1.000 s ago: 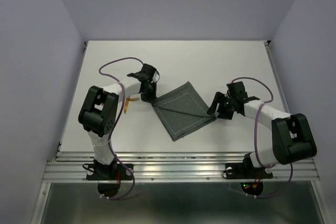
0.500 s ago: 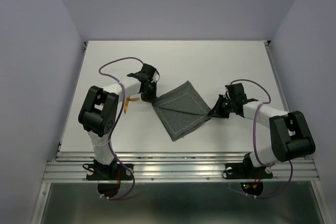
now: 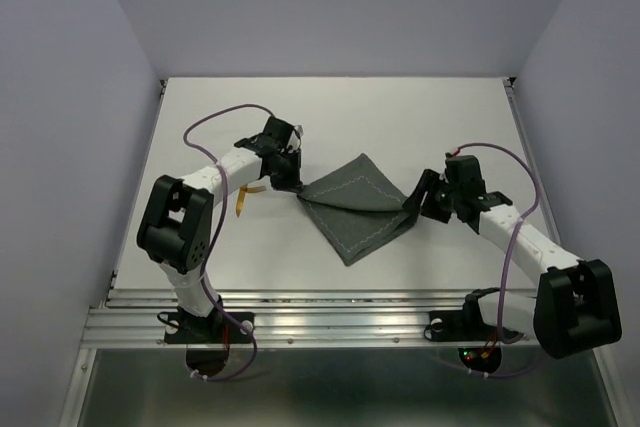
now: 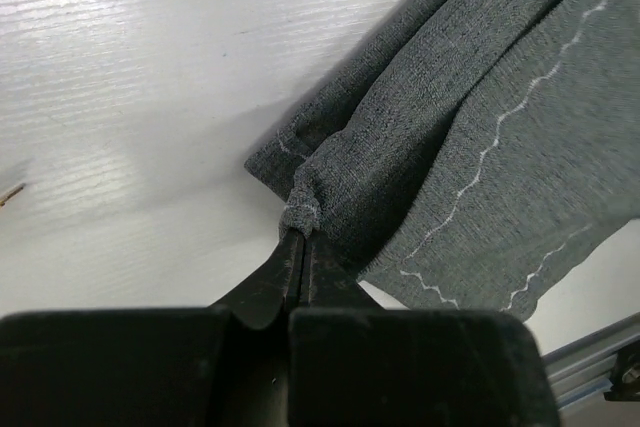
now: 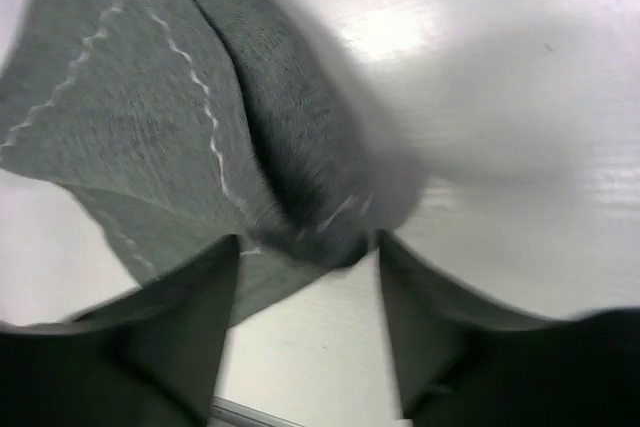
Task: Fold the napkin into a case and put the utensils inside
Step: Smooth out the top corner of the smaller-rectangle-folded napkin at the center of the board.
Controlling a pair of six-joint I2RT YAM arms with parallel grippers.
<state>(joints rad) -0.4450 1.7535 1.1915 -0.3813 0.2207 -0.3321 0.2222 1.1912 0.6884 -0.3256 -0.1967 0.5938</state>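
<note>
The dark grey-green napkin (image 3: 357,209) lies folded into a diamond shape at the table's middle, its light stitching showing. My left gripper (image 3: 291,185) is shut on the napkin's left corner; in the left wrist view the jaws (image 4: 300,235) pinch a small bunch of cloth (image 4: 480,127), which is lifted a little over its shadow. My right gripper (image 3: 414,207) is at the napkin's right corner. In the blurred right wrist view its jaws (image 5: 308,242) stand apart with the cloth's corner (image 5: 150,117) between the tips. One gold utensil (image 3: 245,199) lies beside the left forearm. No case shows.
White table (image 3: 400,117) with raised side rails and a metal rail along the near edge (image 3: 340,312). Both arms' purple cables loop above the forearms. Grey walls close in the left, right and back.
The right gripper closed in on the napkin's right corner and its jaws now stand apart again. The right elbow swung outward. The napkin shifted slightly to the right. The left gripper kept its hold.
</note>
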